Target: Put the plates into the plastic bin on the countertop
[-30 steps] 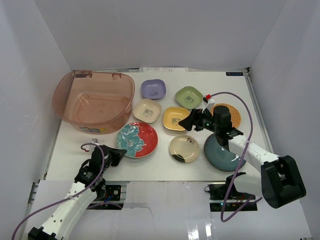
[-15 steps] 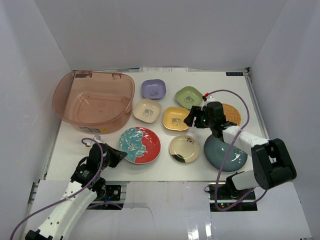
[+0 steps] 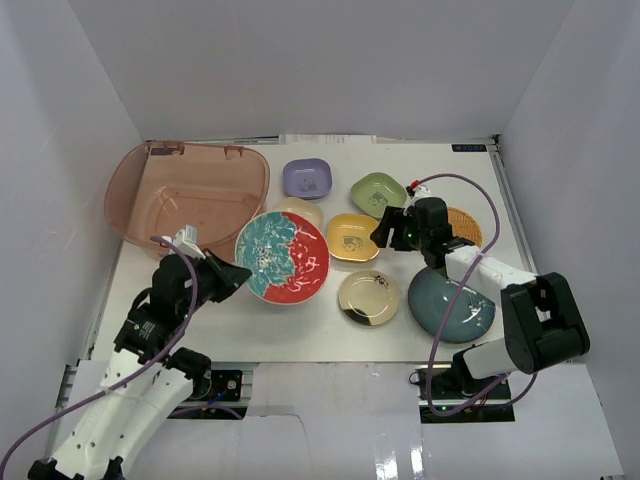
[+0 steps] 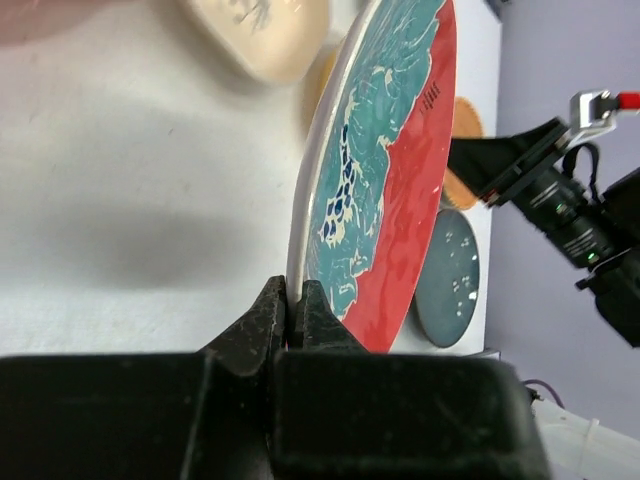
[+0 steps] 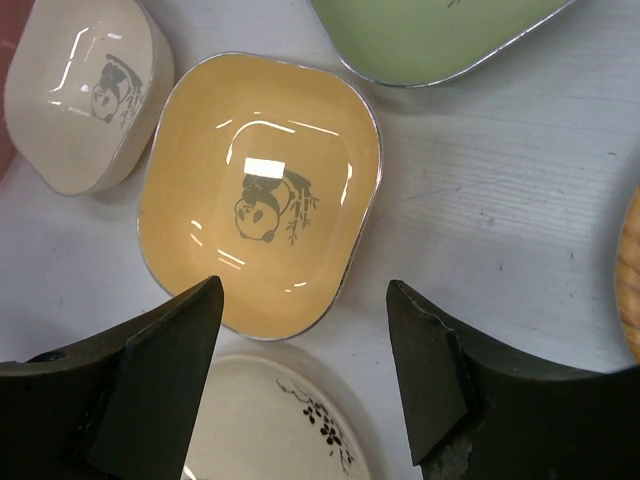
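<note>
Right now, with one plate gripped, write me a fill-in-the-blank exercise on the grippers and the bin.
1. The left gripper is shut on the rim of the ____.
2. The right gripper hangs open, its fingers framing the ____.
3. The plastic bin holds ____ plates.

Missing words: red-and-teal plate; yellow dish; no.

White enclosure walls (image 3: 320,70), pale sheet (image 3: 330,139) at the far edge, small dark label (image 3: 469,148) (text unreadable) far right.
</note>
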